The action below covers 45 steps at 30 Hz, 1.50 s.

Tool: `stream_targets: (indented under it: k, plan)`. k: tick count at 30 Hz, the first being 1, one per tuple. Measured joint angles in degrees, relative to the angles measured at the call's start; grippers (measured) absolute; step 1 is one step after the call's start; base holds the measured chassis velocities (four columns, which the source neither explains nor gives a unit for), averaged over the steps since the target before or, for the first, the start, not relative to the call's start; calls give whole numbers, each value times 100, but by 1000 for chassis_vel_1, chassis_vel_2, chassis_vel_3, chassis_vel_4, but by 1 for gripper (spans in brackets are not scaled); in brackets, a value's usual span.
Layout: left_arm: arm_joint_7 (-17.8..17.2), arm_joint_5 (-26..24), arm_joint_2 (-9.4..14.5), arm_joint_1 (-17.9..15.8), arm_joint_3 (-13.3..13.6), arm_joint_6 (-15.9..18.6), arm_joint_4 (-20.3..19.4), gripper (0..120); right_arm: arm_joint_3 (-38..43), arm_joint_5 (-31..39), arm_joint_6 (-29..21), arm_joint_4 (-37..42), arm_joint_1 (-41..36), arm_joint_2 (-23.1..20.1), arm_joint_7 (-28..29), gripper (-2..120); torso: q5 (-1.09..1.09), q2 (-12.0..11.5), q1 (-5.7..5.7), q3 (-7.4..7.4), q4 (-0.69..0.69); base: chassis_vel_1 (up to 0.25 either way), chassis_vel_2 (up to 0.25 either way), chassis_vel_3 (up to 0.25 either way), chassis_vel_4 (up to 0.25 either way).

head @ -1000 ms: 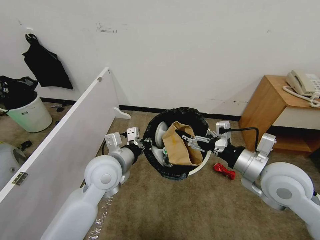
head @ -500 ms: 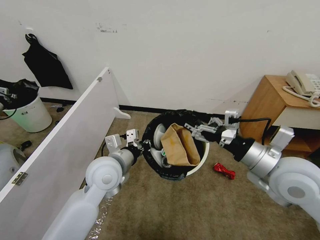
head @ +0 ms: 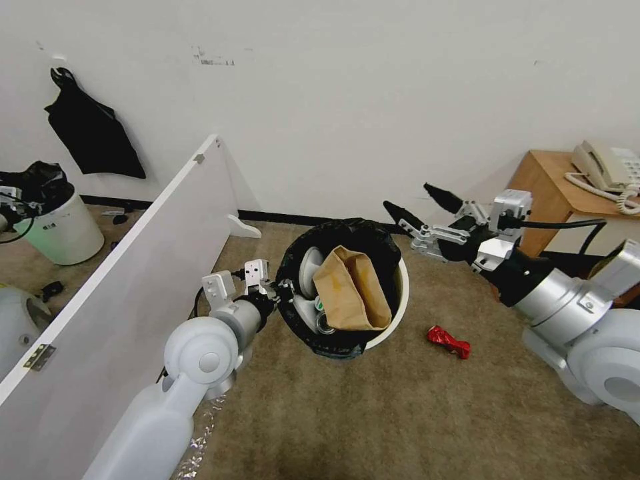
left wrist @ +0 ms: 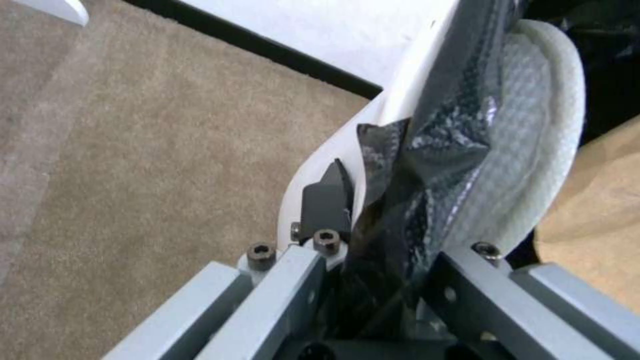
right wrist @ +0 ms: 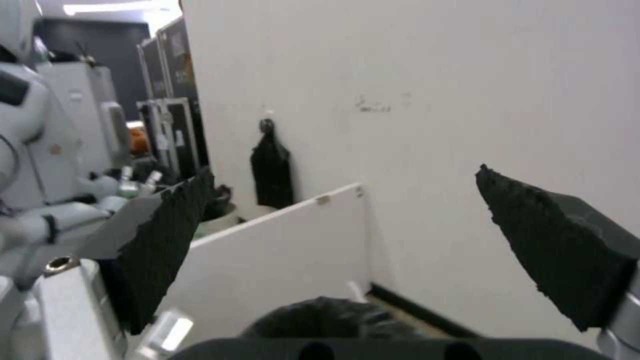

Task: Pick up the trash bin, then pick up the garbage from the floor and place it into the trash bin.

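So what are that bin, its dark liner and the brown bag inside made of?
The trash bin looks like smooth white plastic, judging by its even rim. The liner seems thin black plastic film, crinkled and glossy. The brown bag is probably matte kraft paper, creased stiffly.

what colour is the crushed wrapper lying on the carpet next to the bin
Red. The crushed wrapper shows best in the head view.

Black-lined trash bin (head: 399, 293), tan paper bag (head: 350, 290) inside

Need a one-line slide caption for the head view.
Left gripper grips the black-lined white trash bin; open right gripper hovers above.
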Motion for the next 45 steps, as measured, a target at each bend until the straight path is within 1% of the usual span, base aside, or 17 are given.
stream_targets:
  k: [3, 7, 8, 9, 10, 11, 12, 13, 14, 16, 17, 20, 21, 23, 28, 38, 45]
  plan:
    - [29, 57, -11, 60, -62, 0, -66, 1, 172, -429, 61, -27, -148, 37, -97, 100, 0, 0, 0, 0, -1, 0, 0, 0, 0]
    - [48, 120, -36, 103, -122, 0, -113, 1, 342, -732, 107, -29, -352, 109, -183, 100, 0, 0, 0, 0, 1, 0, 0, 0, 0]
    - [55, 136, -46, 110, -132, 0, -128, 1, 425, -857, 128, -22, -462, 155, -213, 100, 0, 0, 0, 0, 2, 0, 0, 0, 0]
    - [93, 185, -65, 122, -137, 0, -161, 1, 644, -1217, 199, 2, -766, 310, -291, 100, 0, 0, 0, 0, -1, 0, 0, 0, 0]
    - [93, 185, -65, 122, -137, 0, -161, 1, 644, -1217, 199, 2, -766, 310, -291, 100, 0, 0, 0, 0, -1, 0, 0, 0, 0]
    - [119, 221, -74, 126, -137, -1, -177, 1, 830, -1533, 248, 16, -995, 459, -411, 100, 1, 0, 0, 0, -1, 0, 0, 0, 0]
    - [124, 227, -76, 126, -137, 0, -177, 1, 860, -1577, 253, 20, -1031, 481, -434, 100, 1, 0, 0, 0, -1, 0, 0, 0, 0]
    - [173, 295, -113, 131, -143, 0, -186, 1, 1166, -2059, 320, 79, -1434, 750, -677, 100, 0, 0, 0, 0, -2, 0, 0, 0, 0]
    - [173, 295, -113, 131, -143, 0, -186, 1, 1166, -2059, 320, 79, -1434, 750, -677, 100, 0, 0, 0, 0, -2, 0, 0, 0, 0]
    - [216, 375, -165, 142, -146, 0, -193, 1, 1441, -2553, 417, 152, -1867, 1040, -912, 100, 1, 0, 0, -1, -1, 0, 0, 0, 0]
    - [216, 375, -165, 142, -146, 0, -193, 1, 1441, -2553, 417, 152, -1867, 1040, -912, 100, 1, 0, 0, -1, -1, 0, 0, 0, 0]
    - [286, 534, -192, 99, -62, 0, -164, 1, 1779, -3224, 650, 273, -2500, 1503, -1225, 100, 0, 0, 0, 0, -2, 0, 0, 0, 0]
    - [286, 534, -192, 99, -62, 0, -164, 1, 1779, -3224, 650, 273, -2500, 1503, -1225, 100, 0, 0, 0, 0, -2, 0, 0, 0, 0]
    - [349, 610, -218, 83, -19, 0, -164, 1, 1926, -3620, 829, 316, -2784, 1840, -1426, 100, 0, 0, 0, -1, -3, 0, 0, 0, 0]
    - [428, 754, -213, 167, -64, 2, -222, 1, 1889, -3820, 928, 293, -2816, 2077, -1493, 100, 0, 0, 0, 0, 2, 0, 0, 0, 0]
    - [456, 846, -122, 335, -219, 0, -393, 1, 1948, -3929, 1005, 246, -2815, 2305, -1502, 100, 0, 0, 0, 0, 0, 0, 0, 0, 0]
    - [562, 1081, -107, 631, -511, -67, -487, 1, 2224, -3989, 1096, 237, -2857, 2516, -1540, 100, 0, 0, 0, 0, 0, 0, 0, 0, 0]
